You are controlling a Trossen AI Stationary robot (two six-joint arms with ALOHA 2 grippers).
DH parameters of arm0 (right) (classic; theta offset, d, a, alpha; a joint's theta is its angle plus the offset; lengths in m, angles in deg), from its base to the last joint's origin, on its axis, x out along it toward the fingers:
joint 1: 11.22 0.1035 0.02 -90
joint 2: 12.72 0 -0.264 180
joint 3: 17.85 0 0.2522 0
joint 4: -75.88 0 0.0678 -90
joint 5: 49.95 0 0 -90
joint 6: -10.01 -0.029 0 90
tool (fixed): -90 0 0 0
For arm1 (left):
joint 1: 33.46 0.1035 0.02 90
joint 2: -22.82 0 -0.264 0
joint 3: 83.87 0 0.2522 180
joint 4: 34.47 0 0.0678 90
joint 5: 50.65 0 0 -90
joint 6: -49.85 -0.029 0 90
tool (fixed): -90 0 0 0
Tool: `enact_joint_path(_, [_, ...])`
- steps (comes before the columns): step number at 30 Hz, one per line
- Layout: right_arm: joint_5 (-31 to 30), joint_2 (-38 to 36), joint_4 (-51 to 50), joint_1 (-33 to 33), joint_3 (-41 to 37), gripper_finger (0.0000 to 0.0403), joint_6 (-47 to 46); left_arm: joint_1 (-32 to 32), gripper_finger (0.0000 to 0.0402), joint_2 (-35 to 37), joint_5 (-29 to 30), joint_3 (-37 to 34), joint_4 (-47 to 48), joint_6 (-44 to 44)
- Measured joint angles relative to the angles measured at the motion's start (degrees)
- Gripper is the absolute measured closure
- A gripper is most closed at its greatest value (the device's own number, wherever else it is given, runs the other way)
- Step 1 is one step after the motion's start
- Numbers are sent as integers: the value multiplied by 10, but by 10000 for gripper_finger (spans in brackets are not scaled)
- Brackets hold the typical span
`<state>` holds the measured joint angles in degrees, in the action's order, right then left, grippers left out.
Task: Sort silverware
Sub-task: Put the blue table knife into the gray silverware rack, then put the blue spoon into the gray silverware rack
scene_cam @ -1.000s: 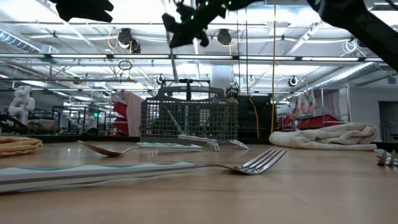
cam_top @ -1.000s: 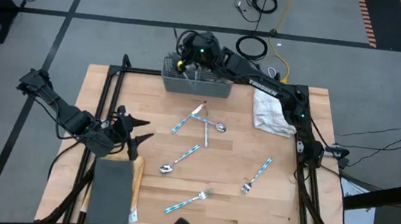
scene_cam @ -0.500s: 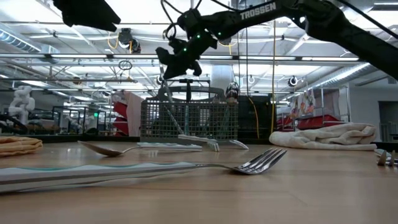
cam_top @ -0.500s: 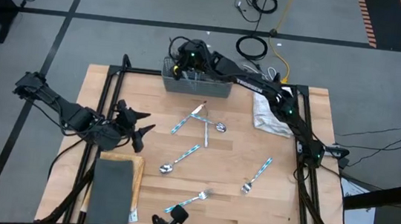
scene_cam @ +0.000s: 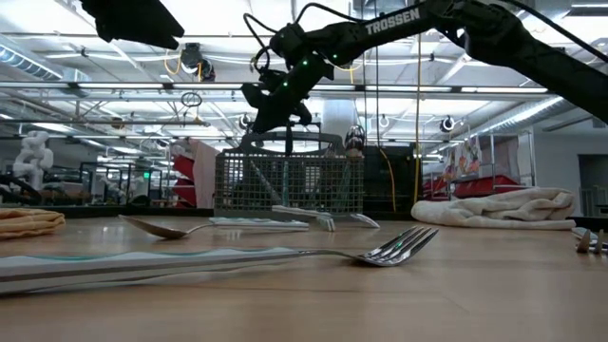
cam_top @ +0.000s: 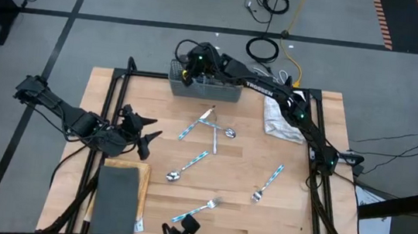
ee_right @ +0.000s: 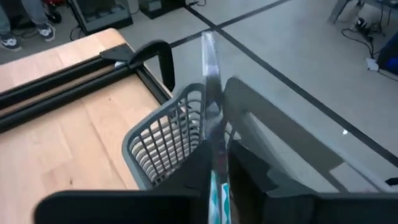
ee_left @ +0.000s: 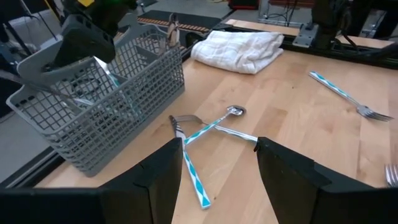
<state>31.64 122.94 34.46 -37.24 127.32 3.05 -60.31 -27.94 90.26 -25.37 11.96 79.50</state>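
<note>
The silverware has shiny heads and blue-and-white handles. Several pieces lie loose on the wooden table: a crossed cluster (cam_top: 209, 129), a spoon (cam_top: 187, 166), and two forks (cam_top: 268, 183) (cam_top: 199, 208). A grey mesh basket (cam_top: 204, 85) stands at the far edge. My right gripper (cam_top: 191, 63) hovers over the basket's left end (ee_right: 168, 134), starting to open around a knife (ee_right: 210, 93). My left gripper (cam_top: 144, 131) waits open above the table's left side, and its fingers frame the cluster (ee_left: 205, 134) in the left wrist view. My right gripper has the knife's blue-and-white handle (ee_right: 215, 190) between its two fingers. The knife lies along the fingers, and its blade (ee_right: 208, 68) sticks out ahead of the fingertips. The fingers slant downward from the table's right. The blade is over the basket's end wall; whether they touch, I cannot tell.
A crumpled white towel (cam_top: 283, 118) lies at the far right. A dark grey slab (cam_top: 116, 197) rests on a tan mat at the near left. Black frame rails run along the table's left (cam_top: 108, 114) and right edges. Bare wood lies between the scattered pieces.
My right gripper has come down with the knife over the basket's left end, tipping further downward. Nothing on the table has moved.
</note>
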Motion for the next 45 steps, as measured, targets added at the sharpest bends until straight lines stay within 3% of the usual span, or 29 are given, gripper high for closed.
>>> enact_joint_path(3, [11,-1,-15,0,0,324,-3,0,189,0,-2,0,0,0])
enact_joint_path(6, [66,-19,-39,0,0,298,15,0,189,0,-5,0,-3,0])
enact_joint_path(10, [88,-94,-112,18,0,279,74,0,189,0,-26,0,-13,1])
enact_joint_path(13, [103,-162,-227,48,3,276,142,0,189,0,-40,0,-21,0])
enact_joint_path(16, [96,-209,-358,88,2,276,167,0,189,0,-45,0,-24,0])
enact_joint_path(20, [22,-231,-490,134,2,275,159,0,189,0,-47,0,-24,0])
enact_joint_path(25, [13,-186,-538,145,1,275,160,0,189,0,-69,0,-26,0])
enact_joint_path(31, [101,-111,-509,136,0,275,193,0,189,0,-75,0,-26,0])
enact_joint_path(37, [124,-45,-524,114,0,275,215,0,189,0,-82,0,-21,0])
enact_joint_path(45, [145,-12,-531,87,-5,275,231,0,189,0,-88,0,-5,0])
